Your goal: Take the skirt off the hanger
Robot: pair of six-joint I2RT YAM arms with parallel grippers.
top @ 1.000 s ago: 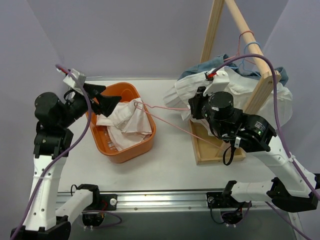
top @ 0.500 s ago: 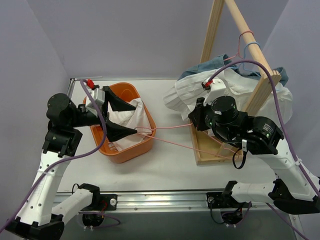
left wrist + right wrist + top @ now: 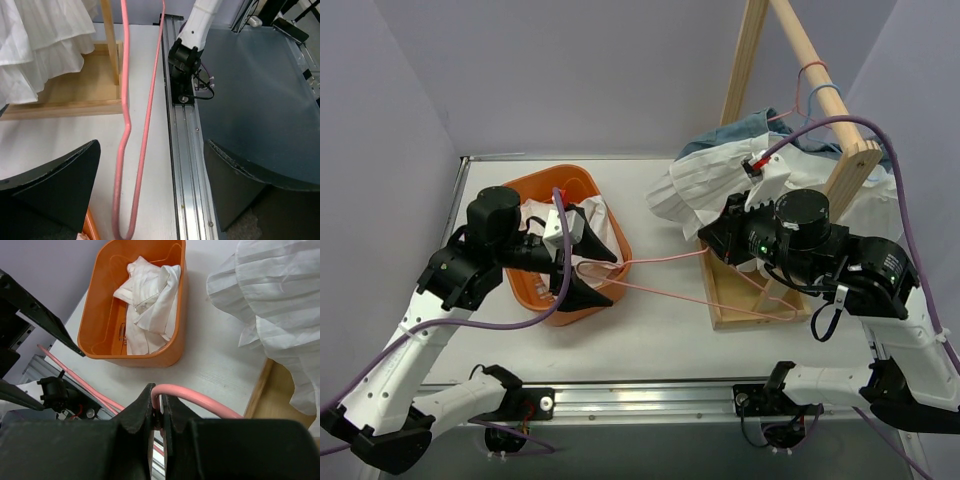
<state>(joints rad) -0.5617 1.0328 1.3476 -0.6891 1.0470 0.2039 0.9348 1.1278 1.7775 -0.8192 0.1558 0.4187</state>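
Left arm is bent low beside orange plastic basket, left gripper spread wide, nothing grasped. White skirt is crumpled inside basket, off hanger. Pink wire hanger is laid left-right, rounded end pointed left between left fingers. Right arm is folded before wooden rack, right gripper clenched on hanger wire.

Bright even light; soft shadows; near right fingers slightly blurred.
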